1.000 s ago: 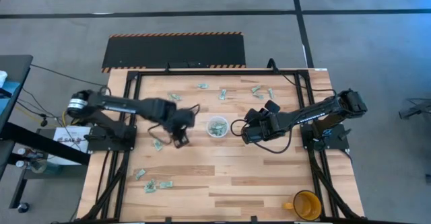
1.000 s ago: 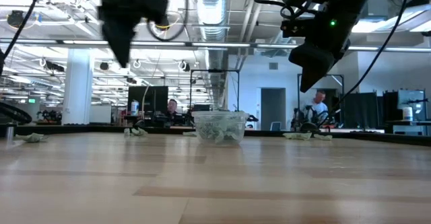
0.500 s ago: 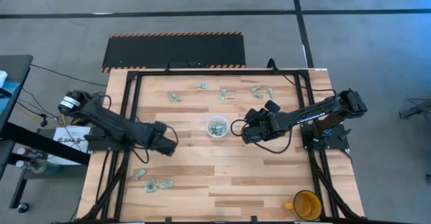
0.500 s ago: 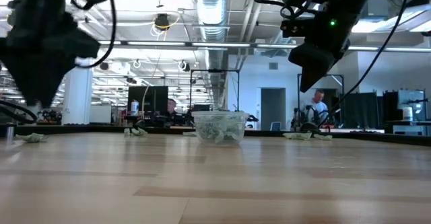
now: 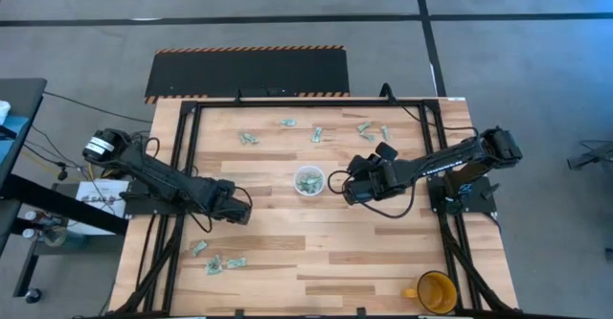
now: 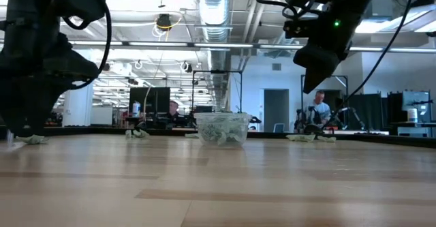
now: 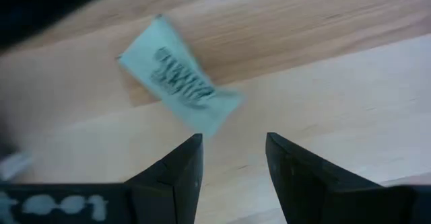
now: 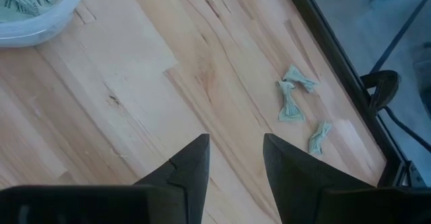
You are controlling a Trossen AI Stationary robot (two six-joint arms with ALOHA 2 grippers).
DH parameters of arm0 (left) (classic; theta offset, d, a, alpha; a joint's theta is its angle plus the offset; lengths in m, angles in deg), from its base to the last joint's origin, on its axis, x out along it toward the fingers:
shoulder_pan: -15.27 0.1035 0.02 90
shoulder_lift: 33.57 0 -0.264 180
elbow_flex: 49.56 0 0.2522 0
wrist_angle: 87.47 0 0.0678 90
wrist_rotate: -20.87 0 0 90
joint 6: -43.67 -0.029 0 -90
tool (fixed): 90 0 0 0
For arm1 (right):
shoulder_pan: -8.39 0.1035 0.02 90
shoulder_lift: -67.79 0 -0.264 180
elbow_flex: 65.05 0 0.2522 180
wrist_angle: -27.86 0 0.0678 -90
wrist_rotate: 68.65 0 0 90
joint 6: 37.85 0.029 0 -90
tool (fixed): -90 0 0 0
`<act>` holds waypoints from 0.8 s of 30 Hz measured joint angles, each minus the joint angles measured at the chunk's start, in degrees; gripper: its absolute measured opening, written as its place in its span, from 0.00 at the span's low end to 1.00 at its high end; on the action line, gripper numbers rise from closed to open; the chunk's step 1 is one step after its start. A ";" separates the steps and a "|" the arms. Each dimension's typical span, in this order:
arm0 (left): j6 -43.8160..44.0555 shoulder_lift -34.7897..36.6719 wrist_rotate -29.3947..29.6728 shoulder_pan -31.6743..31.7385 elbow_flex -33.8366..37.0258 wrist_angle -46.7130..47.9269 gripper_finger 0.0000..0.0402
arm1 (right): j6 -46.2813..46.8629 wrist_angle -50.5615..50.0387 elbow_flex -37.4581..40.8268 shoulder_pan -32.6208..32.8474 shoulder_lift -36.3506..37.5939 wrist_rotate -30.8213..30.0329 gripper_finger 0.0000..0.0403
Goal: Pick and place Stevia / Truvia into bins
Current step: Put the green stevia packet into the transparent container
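While its two dark fingers [image 7: 180, 173] stand apart with bare wood between them, the left end effector [image 5: 237, 213] hangs low over the worktop [image 5: 316, 252] on the cup's left and a little nearer the front edge, gripping nothing; in its wrist view a single pale green sachet [image 7: 178, 83] lies flat just ahead of the fingertips, untouched. The right end effector [image 5: 352, 189] sits close on the cup's right side, raised above the wood in the low view, its fingers [image 8: 189, 167] likewise parted around nothing. Between the two arms stands the clear plastic cup [image 5: 308, 180], upright near the middle of the worktop and already holding a heap of sachets [image 6: 219, 127]. Beyond the cup, toward the far edge, loose sachets [image 5: 315, 134] are scattered in a ragged row, with a few crumpled ones [image 8: 293, 101] showing in the right wrist view near the dark frame rail [image 8: 337, 62]. On the cup's left and toward the front, beyond the left end effector, another small cluster of sachets [image 5: 224, 262] lies on the wood. Well apart from the cup, at the front right corner, stands a yellow-orange mug [image 5: 436, 291].
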 joint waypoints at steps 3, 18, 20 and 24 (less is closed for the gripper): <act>1.41 0.00 1.51 0.02 0.81 -0.86 0.38 | -0.31 0.34 0.00 0.00 0.00 -0.04 0.33; 4.64 0.34 4.53 0.33 7.09 -4.46 0.38 | -0.34 0.89 0.00 0.00 0.00 -0.08 0.33; 3.66 0.33 4.55 0.31 7.17 -4.58 0.38 | -0.35 0.93 0.00 0.00 0.00 -0.07 0.33; 0.69 0.10 4.68 0.33 6.77 -4.51 0.38 | -0.33 1.00 0.00 0.00 0.00 -0.07 0.33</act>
